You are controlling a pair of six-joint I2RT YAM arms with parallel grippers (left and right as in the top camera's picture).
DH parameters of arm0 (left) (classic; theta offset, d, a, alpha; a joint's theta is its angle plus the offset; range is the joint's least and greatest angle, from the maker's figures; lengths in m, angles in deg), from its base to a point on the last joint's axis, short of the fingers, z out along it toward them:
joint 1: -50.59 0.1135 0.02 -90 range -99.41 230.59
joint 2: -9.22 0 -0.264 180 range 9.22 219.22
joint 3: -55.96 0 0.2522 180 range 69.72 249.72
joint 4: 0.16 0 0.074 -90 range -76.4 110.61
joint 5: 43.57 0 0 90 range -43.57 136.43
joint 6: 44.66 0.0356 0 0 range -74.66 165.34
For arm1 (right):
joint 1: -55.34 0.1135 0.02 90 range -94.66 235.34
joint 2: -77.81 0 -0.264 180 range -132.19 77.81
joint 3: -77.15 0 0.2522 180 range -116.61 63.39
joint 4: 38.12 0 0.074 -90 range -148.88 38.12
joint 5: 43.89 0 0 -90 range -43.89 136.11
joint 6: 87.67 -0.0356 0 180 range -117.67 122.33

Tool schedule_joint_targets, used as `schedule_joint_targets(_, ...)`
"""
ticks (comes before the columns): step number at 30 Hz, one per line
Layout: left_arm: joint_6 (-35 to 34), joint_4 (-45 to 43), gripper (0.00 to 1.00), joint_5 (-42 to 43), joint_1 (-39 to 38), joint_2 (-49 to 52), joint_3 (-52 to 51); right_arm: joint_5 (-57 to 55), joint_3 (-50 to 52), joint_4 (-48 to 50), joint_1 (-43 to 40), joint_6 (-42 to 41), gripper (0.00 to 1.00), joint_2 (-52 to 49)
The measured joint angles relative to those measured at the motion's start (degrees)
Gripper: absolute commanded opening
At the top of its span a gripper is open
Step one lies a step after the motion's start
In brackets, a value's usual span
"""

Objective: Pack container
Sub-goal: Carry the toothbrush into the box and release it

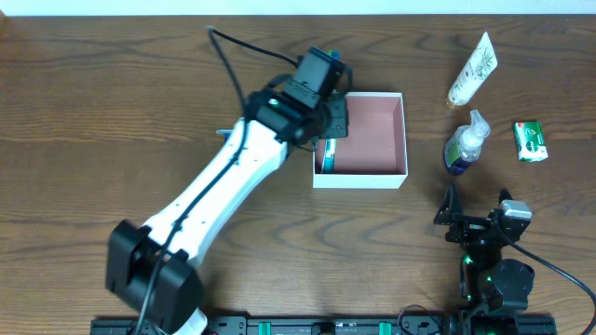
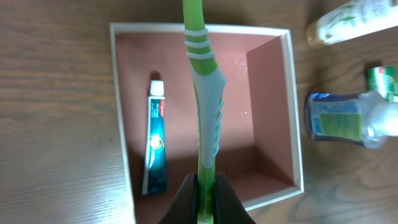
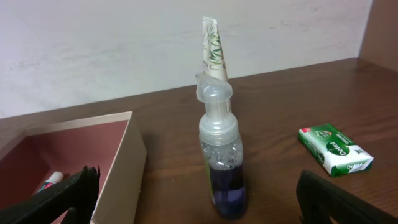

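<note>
The container (image 1: 396, 174), a square white-walled box with a pink-brown floor, sits at the table's middle; it also shows in the left wrist view (image 2: 118, 112) and the right wrist view (image 3: 134, 155). A teal toothpaste tube (image 2: 155, 140) lies along its left wall. My left gripper (image 2: 205, 199) is shut on a green and white toothbrush (image 2: 208, 106) and holds it over the container's floor. In the overhead view the left gripper (image 1: 328, 116) is over the container's left side. My right gripper (image 1: 475, 219) is open and empty, facing a purple pump bottle (image 3: 221, 168).
To the right of the container stand the purple pump bottle (image 1: 463, 144), a white tube with leaf print (image 1: 473, 67) and a green and white soap box (image 1: 530, 141). The soap box also shows in the right wrist view (image 3: 336, 149).
</note>
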Motion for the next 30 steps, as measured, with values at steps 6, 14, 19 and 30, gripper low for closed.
schedule_joint_targets(6,-2.2,-1.8,0.06,-1.3,-2.0,4.0,0.0,0.0,0.0,0.0,0.0,0.0,0.99,0.0)
schedule_joint_targets(14,-2.8,-1.7,0.06,-3.2,-3.0,9.4,0.0,0.0,0.0,0.0,0.0,0.0,0.99,0.0)
schedule_joint_targets(19,-2.6,-1.2,0.06,-3.9,-3.0,11.9,0.0,0.0,0.0,0.0,0.0,0.0,0.99,0.0)
schedule_joint_targets(30,0.6,1.0,0.06,-7.3,-3.0,13.2,-0.1,0.0,0.0,0.0,0.0,0.0,0.99,0.0)
